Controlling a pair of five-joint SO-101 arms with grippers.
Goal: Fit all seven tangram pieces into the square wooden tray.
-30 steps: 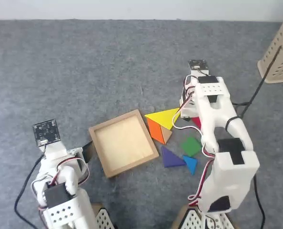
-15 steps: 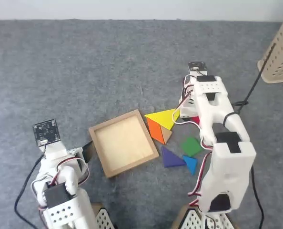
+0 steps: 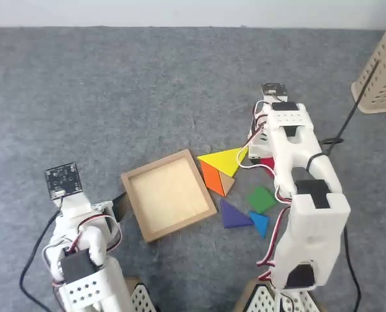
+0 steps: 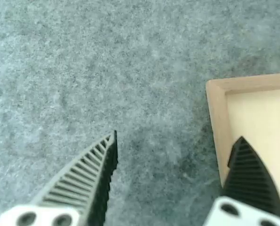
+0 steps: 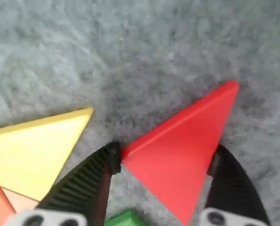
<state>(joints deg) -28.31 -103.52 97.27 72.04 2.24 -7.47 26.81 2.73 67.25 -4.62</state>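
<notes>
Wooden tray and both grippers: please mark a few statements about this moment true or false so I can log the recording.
1. The wooden tray has no pieces in it. True.
2. The left gripper is shut on a piece. False: it is open and holds nothing, poised at the tray's edge.
3. The right gripper has the red triangle between its fingers. True.
4. The green square lies inside the tray. False: it lies on the grey mat, outside the tray.
</notes>
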